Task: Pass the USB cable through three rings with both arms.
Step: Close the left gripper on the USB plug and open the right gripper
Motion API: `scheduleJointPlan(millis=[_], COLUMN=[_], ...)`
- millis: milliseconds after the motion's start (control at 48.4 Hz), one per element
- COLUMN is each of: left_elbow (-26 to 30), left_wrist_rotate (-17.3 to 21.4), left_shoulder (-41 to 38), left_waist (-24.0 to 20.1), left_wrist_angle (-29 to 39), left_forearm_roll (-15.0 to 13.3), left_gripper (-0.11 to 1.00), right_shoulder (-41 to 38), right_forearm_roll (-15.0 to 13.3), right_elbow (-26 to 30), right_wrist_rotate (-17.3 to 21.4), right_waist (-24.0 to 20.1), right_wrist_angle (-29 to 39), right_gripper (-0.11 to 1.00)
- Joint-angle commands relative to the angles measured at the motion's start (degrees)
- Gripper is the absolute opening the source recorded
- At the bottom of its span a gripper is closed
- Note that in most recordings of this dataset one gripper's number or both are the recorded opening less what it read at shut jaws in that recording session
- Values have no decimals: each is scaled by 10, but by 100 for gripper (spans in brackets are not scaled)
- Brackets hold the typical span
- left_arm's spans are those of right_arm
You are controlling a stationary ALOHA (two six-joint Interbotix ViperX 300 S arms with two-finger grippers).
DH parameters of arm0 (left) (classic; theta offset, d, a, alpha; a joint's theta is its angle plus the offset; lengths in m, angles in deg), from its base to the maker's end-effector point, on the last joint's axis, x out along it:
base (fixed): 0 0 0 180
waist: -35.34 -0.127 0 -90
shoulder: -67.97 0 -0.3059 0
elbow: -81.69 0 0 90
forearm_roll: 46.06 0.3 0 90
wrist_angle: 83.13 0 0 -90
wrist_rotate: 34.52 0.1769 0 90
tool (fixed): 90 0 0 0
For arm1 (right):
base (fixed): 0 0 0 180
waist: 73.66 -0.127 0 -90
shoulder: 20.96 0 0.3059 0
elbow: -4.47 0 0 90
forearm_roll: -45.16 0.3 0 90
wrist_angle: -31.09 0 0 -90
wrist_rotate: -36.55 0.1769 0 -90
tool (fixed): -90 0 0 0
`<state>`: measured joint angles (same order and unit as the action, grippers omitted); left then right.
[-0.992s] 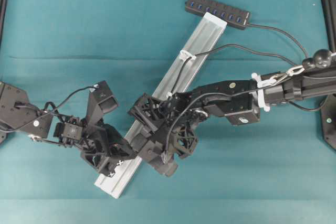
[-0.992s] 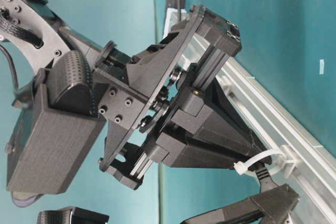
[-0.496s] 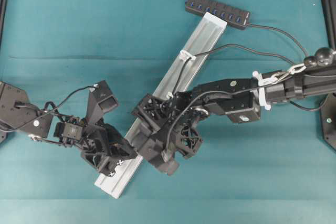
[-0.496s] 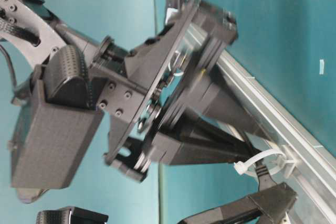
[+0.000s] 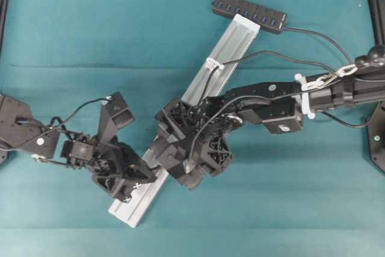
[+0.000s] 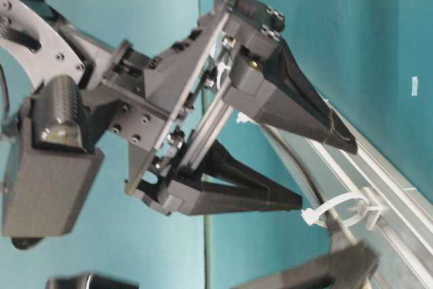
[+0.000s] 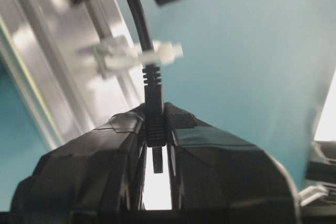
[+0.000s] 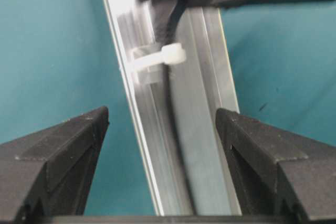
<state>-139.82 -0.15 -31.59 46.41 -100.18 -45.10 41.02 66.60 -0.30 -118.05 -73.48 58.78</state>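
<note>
While rail lies diagonal, hub atop

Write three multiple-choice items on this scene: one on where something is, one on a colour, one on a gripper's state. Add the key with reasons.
1. Where is the hub?
A. at the rail's far end
B. under the left arm
C. on the right arm

2. What colour is the table cover?
A. red
B. teal
C. white

3. How is the right gripper?
A. shut on the cable
B. shut on a ring
C. open

Key: 1 A, the overhead view shows the hub lying at the rail's top end. 2 B, the cloth is teal in every view. 3 C, its fingers stand wide apart on either side of the rail, while the left gripper pinches the cable's plug just past a ring.
</note>
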Motion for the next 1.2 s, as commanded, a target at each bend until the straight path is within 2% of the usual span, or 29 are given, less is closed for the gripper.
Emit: scheduleJointPlan(millis=[0,103,434,620,826,950,1178], left_elbow=[-5,-18,-26,-33,-45,-54,-69], left_wrist_rotate=[-13,-25,-25,-27,-26,-27,-27], left_shoulder=[27,45,71,104,165,194,236], left_waist=[6,5,26,47,48,48,47], left_wrist_angle=[-2,-2,12,20,47,69,98], left_forearm_roll=[2,2,3,2,2,2,2], left_gripper=[10,10,10,10,10,10,10], right_shoulder=[11,15,30,47,68,82,108], right_forearm_roll=[-1,-1,-1,-1,2,8,7], right_elbow=[-4,-11,-20,-26,-44,-52,-71], right_wrist_rotate=[7,7,12,34,65,117,248], right_waist=[3,4,20,39,55,58,70], right_wrist_angle=[-4,-7,-15,-12,-15,-16,-16], right_gripper=[87,87,87,87,87,87,87])
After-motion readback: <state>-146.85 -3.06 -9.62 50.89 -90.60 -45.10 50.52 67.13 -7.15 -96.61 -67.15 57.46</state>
